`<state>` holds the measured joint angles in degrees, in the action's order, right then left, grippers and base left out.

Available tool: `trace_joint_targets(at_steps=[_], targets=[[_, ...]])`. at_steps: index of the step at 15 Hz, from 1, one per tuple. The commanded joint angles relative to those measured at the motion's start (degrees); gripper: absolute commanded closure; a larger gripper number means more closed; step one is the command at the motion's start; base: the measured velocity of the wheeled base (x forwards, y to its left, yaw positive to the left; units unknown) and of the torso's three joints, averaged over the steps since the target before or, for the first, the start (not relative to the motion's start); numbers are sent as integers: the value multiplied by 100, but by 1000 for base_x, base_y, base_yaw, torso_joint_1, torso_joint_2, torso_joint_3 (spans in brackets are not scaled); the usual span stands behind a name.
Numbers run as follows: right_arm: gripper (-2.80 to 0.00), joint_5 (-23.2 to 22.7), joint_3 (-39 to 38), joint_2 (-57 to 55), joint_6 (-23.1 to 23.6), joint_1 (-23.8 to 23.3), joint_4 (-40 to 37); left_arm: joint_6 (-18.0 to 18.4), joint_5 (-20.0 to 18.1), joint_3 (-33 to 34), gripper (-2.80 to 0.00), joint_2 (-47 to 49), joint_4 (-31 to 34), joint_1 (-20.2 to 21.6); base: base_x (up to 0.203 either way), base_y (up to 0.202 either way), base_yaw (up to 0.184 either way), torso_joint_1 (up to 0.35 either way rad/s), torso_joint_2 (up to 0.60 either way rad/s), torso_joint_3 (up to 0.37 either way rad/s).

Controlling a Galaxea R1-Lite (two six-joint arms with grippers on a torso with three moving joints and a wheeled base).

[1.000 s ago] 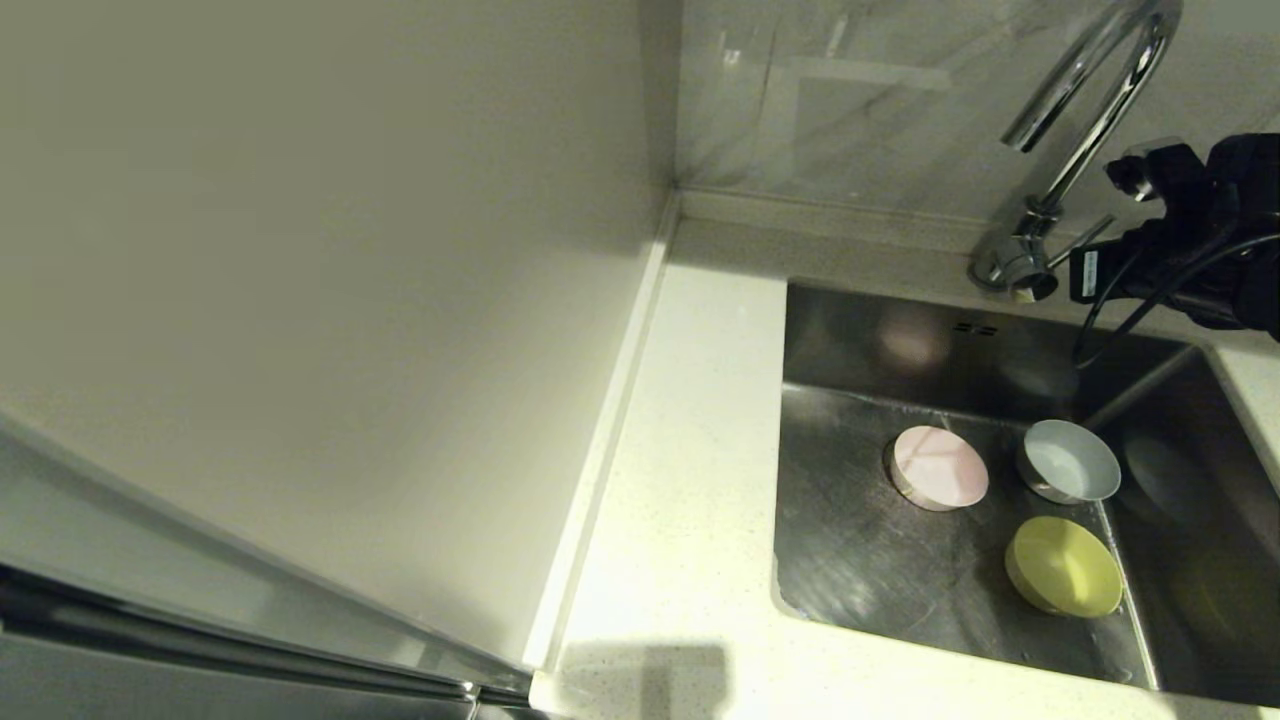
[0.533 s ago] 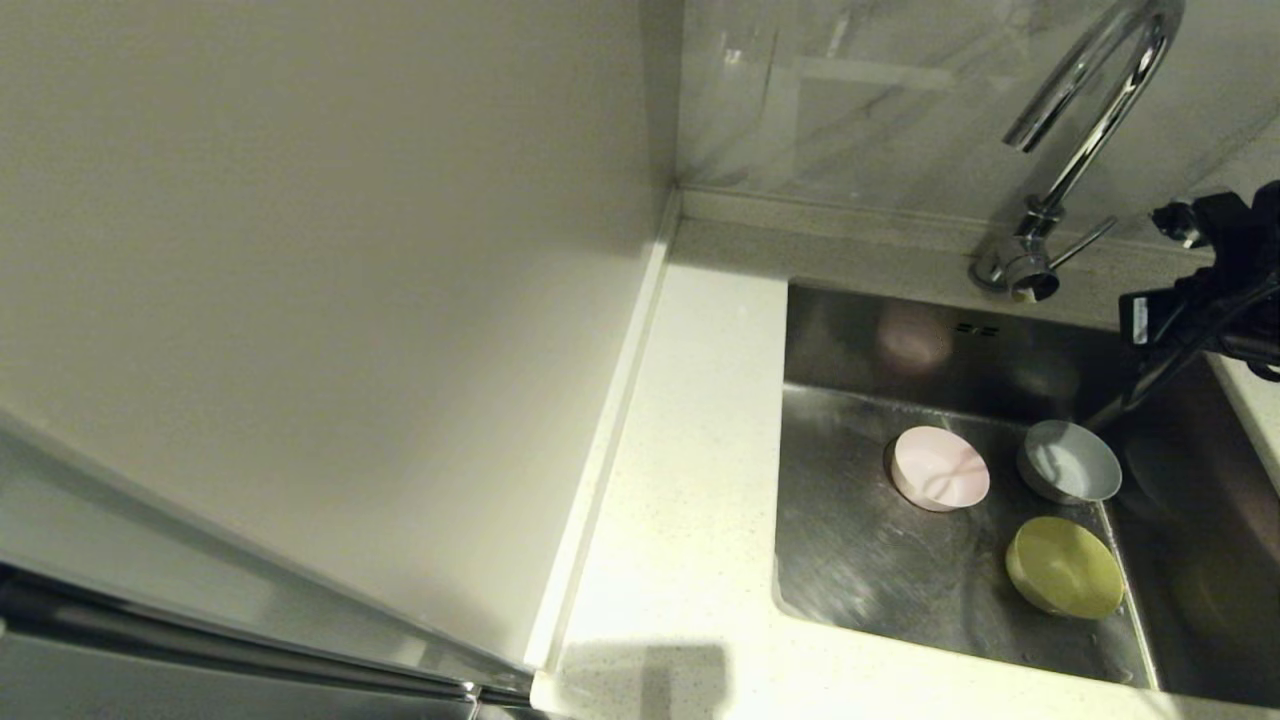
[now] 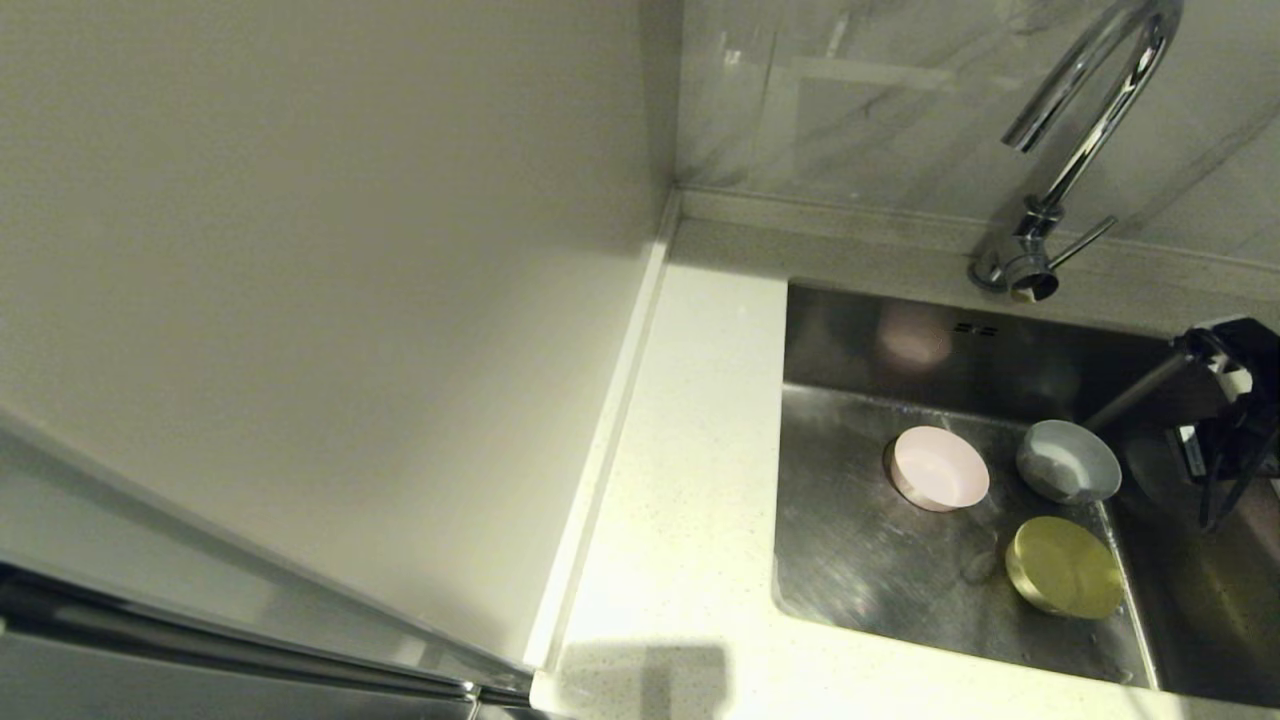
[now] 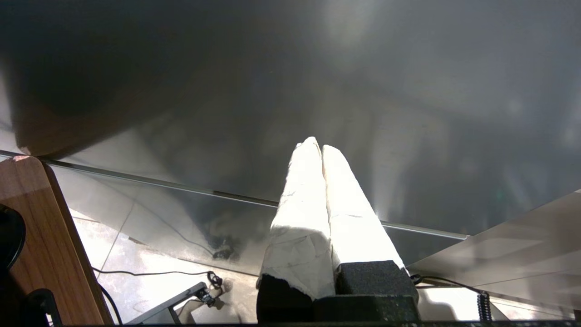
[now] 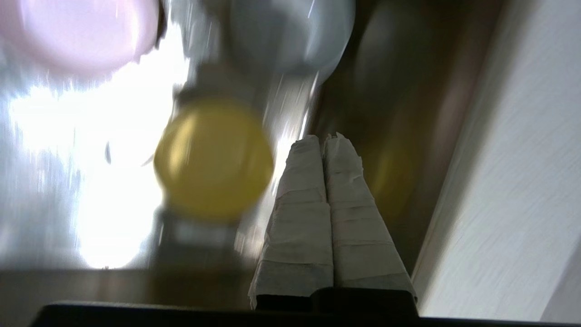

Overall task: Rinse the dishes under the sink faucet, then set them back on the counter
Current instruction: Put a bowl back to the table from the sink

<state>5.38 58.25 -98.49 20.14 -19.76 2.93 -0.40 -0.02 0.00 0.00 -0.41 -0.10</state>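
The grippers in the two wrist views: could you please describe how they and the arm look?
Each gripper has two long tapering fingers wrapped in pale, creased tape on black mounts: the left gripper, the right gripper. In the head view only the right arm shows: black, with black cables and small white labels.

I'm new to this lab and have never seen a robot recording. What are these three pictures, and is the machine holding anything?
It is a two-armed robot at a kitchen sink. One picture looks down from its head; the other two come from cameras on each wrist. Three bowls sit in the basin: pink, grey and yellow-green, below the faucet. The right gripper is shut and empty, over the basin beside the yellow-green bowl. The left gripper, also shut and empty, is parked away from the sink.
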Motion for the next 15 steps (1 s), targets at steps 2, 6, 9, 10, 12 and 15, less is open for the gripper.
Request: trace_joint_targets(at_steps=[2,6,9,10,12,15], targets=[[0,42,-311,289,35,13,-769,-4,2,18,0,0,-2,1,0,0,0,0,0,0],[0,76,-438,496,443,251,-756,-4,2,18,0,0,-2,1,0,0,0,0,0,0],[0,172,-430,502,539,528,-776,-4,2,18,0,0,-2,1,0,0,0,0,0,0],[0,145,-450,534,732,571,-767,-4,2,18,0,0,-2,1,0,0,0,0,0,0],[0,-65,-579,537,1215,724,-575,-4,2,18,0,0,-2,1,0,0,0,0,0,0],[0,-513,-713,224,2052,898,-12,-4,2,18,0,0,-2,1,0,0,0,0,0,0]])
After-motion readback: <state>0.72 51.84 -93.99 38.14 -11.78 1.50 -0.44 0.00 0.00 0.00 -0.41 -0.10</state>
